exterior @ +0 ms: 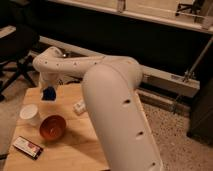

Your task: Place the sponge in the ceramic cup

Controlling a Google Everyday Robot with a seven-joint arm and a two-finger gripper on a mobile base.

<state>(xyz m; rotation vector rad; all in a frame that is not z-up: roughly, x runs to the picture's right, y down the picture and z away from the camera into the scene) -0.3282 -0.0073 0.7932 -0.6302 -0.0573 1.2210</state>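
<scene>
Tool (48,90) over table (67,150), pinching sponge (49,94) | ceramic cup (30,114) near | bowl (52,127) beside cup, box (27,147) apart

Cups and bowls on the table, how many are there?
2. The ceramic cup stands at the table's left edge; the red bowl sits just right of it. The gripper is behind the cup, by the sponge. The arm may hide others.

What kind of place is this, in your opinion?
Probably a lab or office workspace: a small wooden table, an office chair and a speckled hard floor. The end effector is over the table's far edge, at the sponge.
</scene>
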